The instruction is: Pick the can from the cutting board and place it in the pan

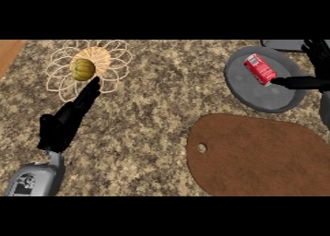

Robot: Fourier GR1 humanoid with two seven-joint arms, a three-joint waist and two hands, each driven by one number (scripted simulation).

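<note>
Can (260, 69) is lying on its side in the grey pan (270, 99), up at the right. It is red with a bit of white on it, and it is resting a little tilted in the pan's upper left part. Right hand (316, 82) is showing at the right edge, over the pan. Its fingers are spread apart and are not curling round anything. One black tip is pointing left and ending just beside the can's lower end - touching or not, I cannot tell. Brown board (263, 156) is lying below the pan, near it, with a small hole (202, 148) by its left end.

Left hand (72, 113) is hanging over the speckled counter (147, 115) at the left, well apart from the pan. Its fingers are straight and pressed together - pointing up at a wire basket (103, 54). The tips are sitting near the basket's middle. A small yellow-green pumpkin (83, 69) is sitting in the basket's middle, just above the fingertips
</note>
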